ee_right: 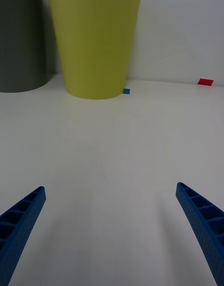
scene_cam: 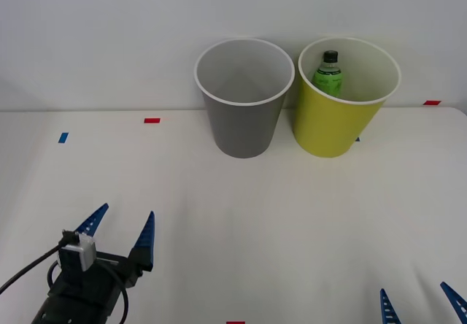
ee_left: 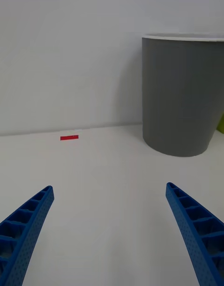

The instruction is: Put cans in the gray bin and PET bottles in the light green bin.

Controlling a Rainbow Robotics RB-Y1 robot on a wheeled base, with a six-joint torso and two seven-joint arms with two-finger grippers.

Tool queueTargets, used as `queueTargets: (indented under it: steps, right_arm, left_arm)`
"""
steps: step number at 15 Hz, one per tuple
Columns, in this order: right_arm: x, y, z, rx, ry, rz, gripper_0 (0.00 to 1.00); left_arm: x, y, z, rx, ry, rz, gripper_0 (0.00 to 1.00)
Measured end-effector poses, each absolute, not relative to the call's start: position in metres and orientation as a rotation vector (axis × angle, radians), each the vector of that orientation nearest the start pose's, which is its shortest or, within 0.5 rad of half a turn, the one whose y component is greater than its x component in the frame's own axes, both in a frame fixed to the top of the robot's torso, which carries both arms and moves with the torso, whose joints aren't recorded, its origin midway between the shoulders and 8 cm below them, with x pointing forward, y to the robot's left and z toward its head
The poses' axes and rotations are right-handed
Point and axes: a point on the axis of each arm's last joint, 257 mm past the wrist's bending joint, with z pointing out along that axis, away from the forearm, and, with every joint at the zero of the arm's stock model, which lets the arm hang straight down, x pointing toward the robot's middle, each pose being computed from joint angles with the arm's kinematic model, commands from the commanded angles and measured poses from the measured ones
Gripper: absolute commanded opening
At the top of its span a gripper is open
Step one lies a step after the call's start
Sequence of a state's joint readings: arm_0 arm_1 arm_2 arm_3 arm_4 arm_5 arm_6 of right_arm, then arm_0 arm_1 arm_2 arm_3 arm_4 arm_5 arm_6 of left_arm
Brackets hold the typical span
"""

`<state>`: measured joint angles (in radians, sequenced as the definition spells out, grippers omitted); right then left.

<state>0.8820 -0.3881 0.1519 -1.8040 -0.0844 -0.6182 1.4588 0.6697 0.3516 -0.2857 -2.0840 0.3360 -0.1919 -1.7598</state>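
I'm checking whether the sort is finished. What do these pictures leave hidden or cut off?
- Front view: the gray bin floor is hidden by its own wall.
- Front view: the PET bottle lower part is hidden by the light green bin wall.
- Front view: the right gripper is cut off by the edge, tips only.
- Right wrist view: both bins' rims are cut off.

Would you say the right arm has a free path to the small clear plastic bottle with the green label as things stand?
Probably only from above. The bottle stands inside the yellow-green bin, walled on every side. The open right gripper sits low, with bare table between.
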Motion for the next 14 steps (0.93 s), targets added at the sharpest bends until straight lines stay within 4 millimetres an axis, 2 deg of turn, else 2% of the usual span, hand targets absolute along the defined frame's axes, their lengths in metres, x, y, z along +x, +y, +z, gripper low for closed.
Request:
queueTargets:
  steps: [5, 8, 11, 14]
  right_arm:
    - [0.245, -0.301, -0.301, -0.115, 1.626, -0.010, 0.97]
    - [0.245, -0.301, -0.301, -0.115, 1.626, -0.010, 0.97]
    - [0.245, -0.301, -0.301, -0.115, 1.626, -0.010, 0.97]
    - [0.245, -0.301, -0.301, -0.115, 1.626, -0.010, 0.97]
  left_arm:
    - [0.296, 0.226, -0.254, 0.177, 1.605, -0.001, 0.81]
    - [0.270, 0.228, -0.276, 0.181, 1.659, 0.018, 0.81]
    - [0.242, 0.239, -0.295, 0.179, 1.734, 0.060, 0.81]
    - [0.216, 0.250, -0.302, 0.162, 1.776, 0.096, 0.81]
